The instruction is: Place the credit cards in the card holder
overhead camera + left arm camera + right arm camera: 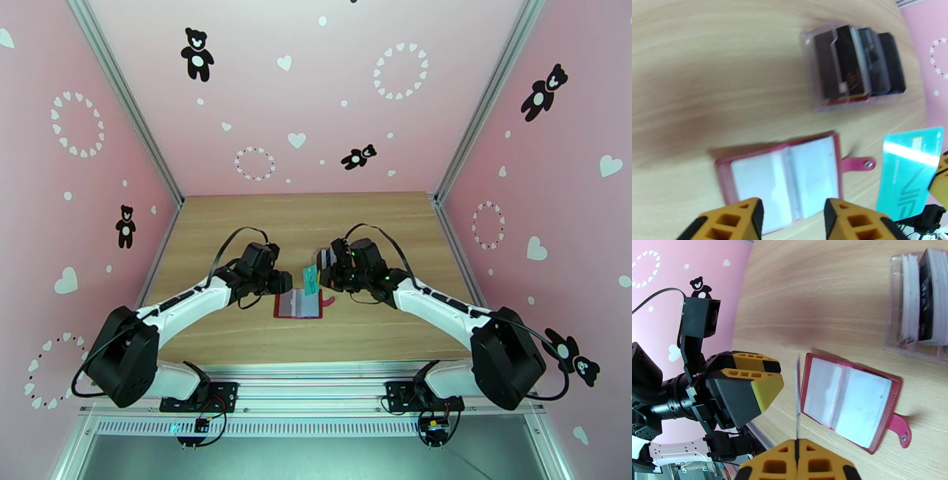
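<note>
Right hand (pixel 797 449) pinches teal card (pixel 908 169) edge-on; left hand (pixel 794 211) gapes over blurred card holder (pixel 782 169).

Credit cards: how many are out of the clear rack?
1: the teal card, pinched in the right gripper near the open card holder. Several more stand in the clear rack; exact number unclear.

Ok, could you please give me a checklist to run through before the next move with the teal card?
1. Teal card gripped by the right tool: ok, jaws shut on its edge.
2. Card holder lying open, pockets up: ok.
3. Left tool steadying the holder: cannot tell; it is open over one edge, contact unclear.
4. Card entered in a pocket: not ok, it is held upright in the air.
5. Clear rack out of the way: ok, it stands apart from the holder.
</note>
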`<state>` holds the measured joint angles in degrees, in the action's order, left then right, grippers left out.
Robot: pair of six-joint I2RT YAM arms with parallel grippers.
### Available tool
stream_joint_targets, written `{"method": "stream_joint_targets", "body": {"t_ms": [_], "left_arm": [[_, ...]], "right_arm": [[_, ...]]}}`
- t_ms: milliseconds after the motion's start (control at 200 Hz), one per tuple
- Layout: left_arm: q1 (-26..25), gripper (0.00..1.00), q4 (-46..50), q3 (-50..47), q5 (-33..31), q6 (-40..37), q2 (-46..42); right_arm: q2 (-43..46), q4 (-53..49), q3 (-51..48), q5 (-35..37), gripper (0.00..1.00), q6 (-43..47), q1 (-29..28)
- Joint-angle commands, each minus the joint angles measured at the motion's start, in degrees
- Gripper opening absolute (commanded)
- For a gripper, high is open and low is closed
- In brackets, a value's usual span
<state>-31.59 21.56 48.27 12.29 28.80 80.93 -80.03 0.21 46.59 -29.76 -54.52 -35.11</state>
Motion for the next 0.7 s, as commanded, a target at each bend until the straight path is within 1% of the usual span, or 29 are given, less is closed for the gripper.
{"method": "stream_joint_targets", "body": {"t_ms": [0, 170, 375, 421, 451, 511, 696], "left_arm": [[-0.7, 0.42, 4.2, -1.1, -2.7, -1.4, -1.8], [-0.7, 0.40, 6.3, -1.2, -4.4, -1.9, -1.2], [-0.7, 0.38, 6.6, -1.2, -5.1, -2.6, 1.0], [-0.7, 0.37, 6.3, -1.2, -5.2, -2.8, 1.6], [-0.7, 0.37, 6.1, -2.9, -5.2, -2.9, 2.2], [-0.7, 0.36, 5.6, -3.3, -5.1, -3.0, 3.2], [-0.7, 0.35, 3.7, -4.5, -4.8, -3.1, 5.5]], "right_arm": [[-1.5, 7.3, -2.0, -1.2, 0.00, -2.1, -0.7], [-3.3, 12.0, -4.8, -1.2, 0.00, -4.1, -1.4], [-5.4, 15.7, -7.3, -0.9, 0.00, -5.0, -2.2], [-5.9, 16.7, -7.8, -1.0, 0.00, -5.1, -2.2], [-6.3, 17.5, -8.2, -1.0, 0.00, -5.1, -2.2], [-7.1, 18.9, -8.9, -1.0, 0.00, -6.8, -2.3], [-9.2, 22.3, -10.6, -1.0, 0.00, -7.9, -2.5]]}}
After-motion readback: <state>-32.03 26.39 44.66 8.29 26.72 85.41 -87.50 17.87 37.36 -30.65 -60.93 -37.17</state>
